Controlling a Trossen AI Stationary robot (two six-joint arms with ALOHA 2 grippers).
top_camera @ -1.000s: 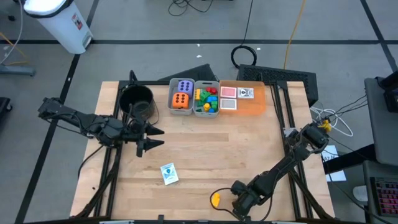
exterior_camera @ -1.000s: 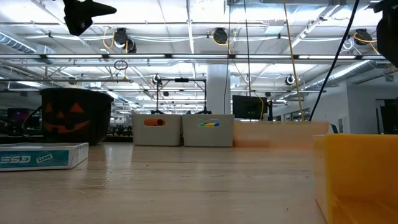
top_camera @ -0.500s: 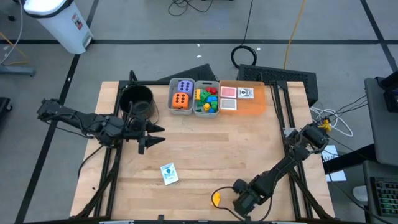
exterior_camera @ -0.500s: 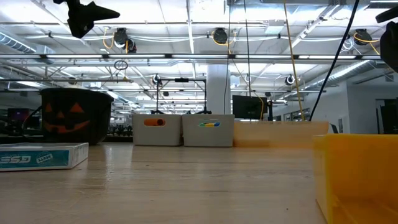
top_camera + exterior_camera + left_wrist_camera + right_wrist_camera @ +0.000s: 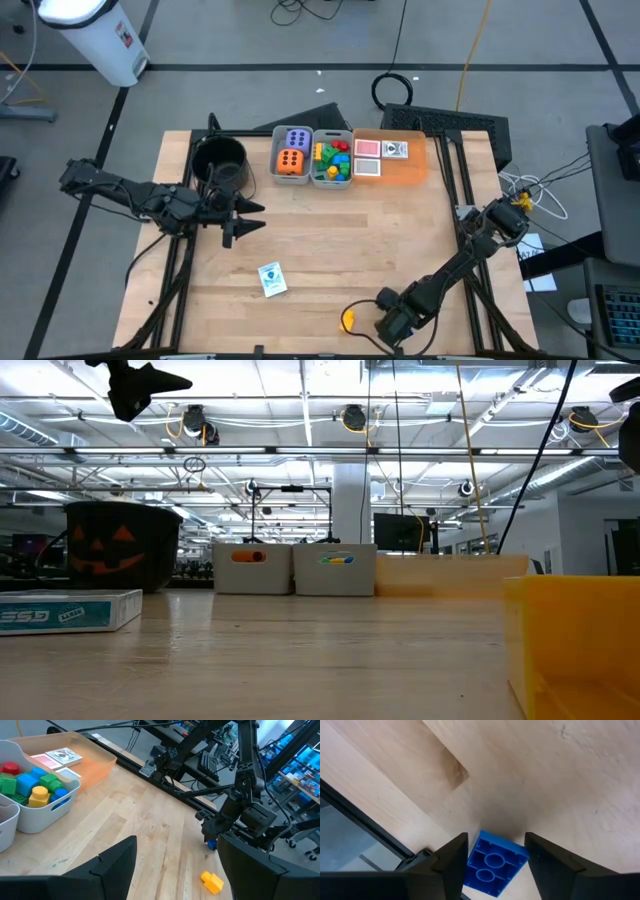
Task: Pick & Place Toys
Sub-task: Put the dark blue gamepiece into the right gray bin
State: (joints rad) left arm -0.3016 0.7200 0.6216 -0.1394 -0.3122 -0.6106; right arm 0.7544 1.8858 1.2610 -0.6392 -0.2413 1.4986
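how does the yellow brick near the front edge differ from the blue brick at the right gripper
The yellow brick lies free on the table; the blue brick sits between the right gripper's fingers. The yellow brick is clear of any gripper; the blue brick shows its hollow underside. Both are small plastic bricks near the table's front edge.

Matt pale wood table, glossy blue plastic brick, smooth grey plastic bins.

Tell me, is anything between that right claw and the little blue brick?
Nothing visible. The right end effector sits right over the blue brick at the table edge, one finger on each side of it.
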